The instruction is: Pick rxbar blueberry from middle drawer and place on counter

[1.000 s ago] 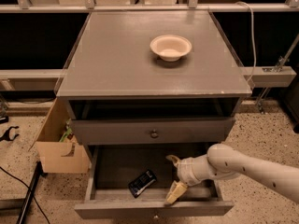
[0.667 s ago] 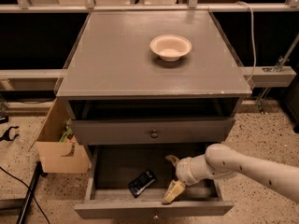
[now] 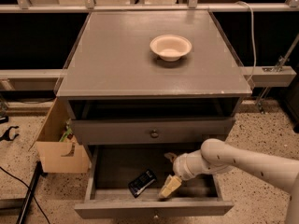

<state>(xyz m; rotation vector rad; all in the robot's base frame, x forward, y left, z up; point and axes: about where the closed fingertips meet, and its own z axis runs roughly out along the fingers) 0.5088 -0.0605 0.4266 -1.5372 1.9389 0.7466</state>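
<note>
The rxbar blueberry (image 3: pixel 142 182), a small dark bar with pale print, lies tilted on the floor of the open middle drawer (image 3: pixel 154 209), left of centre. My gripper (image 3: pixel 169 172) is down inside the drawer, just right of the bar and not touching it. It is open and empty, with one pale fingertip (image 3: pixel 170 186) near the drawer's front and the other further back. The counter (image 3: pixel 117 55) above carries only a cream bowl (image 3: pixel 170 46).
The knobbed drawer front (image 3: pixel 153 132) above the open drawer is closed. An open cardboard box (image 3: pixel 58 146) stands on the floor to the left of the cabinet. Cables lie on the floor at the far left. A white ledge (image 3: pixel 271 74) juts out on the right.
My gripper has moved slightly left inside the drawer, closer to the bar. The bar and the bowl have not moved.
</note>
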